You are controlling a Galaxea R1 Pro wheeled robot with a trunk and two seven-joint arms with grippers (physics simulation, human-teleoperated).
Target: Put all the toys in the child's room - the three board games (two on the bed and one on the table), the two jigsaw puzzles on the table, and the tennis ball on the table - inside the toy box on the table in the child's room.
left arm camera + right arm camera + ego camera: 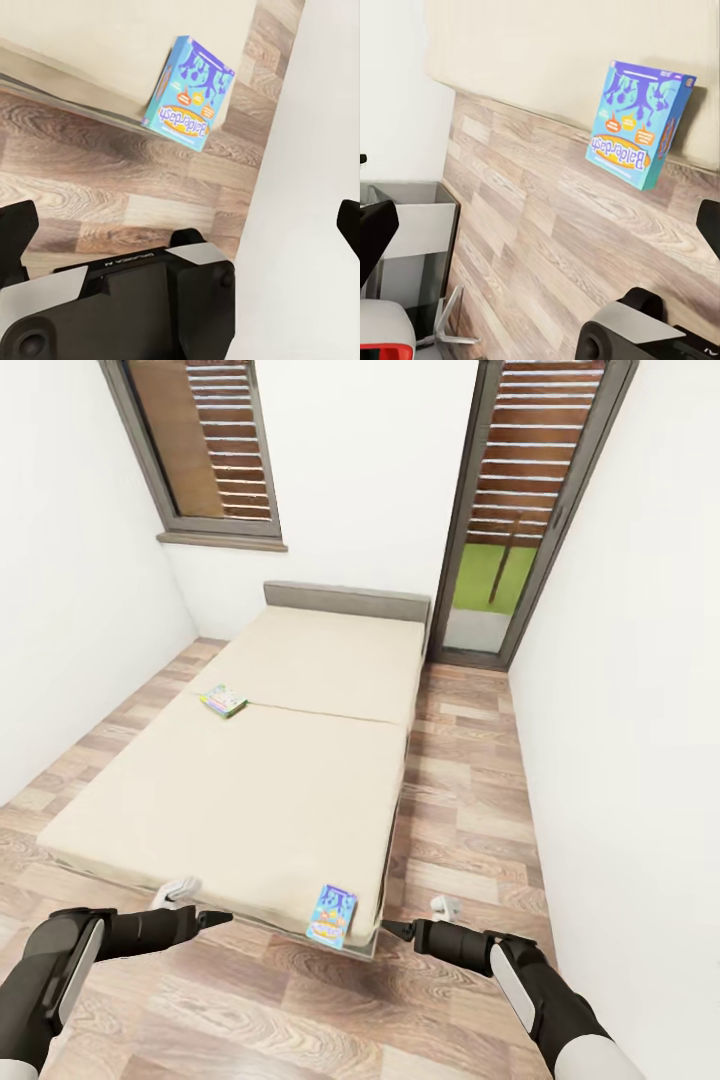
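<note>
A blue board game box (333, 915) leans over the front edge of the beige bed (260, 790), between my two arms; it also appears in the left wrist view (187, 94) and the right wrist view (641, 124). A second board game, green and flat (222, 700), lies on the mattress near its left side. My left gripper (215, 918) hangs low just left of the blue box, fingers (15, 225) spread wide and open. My right gripper (395, 930) is just right of the box, also open, fingers (375, 232) far apart. Neither touches the box.
A grey headboard (345, 600) stands against the back wall, with a shuttered window (205, 445) and a glass door (525, 510) on either side of it. White walls run close on both sides. A strip of wood floor (470, 790) runs along the bed's right side.
</note>
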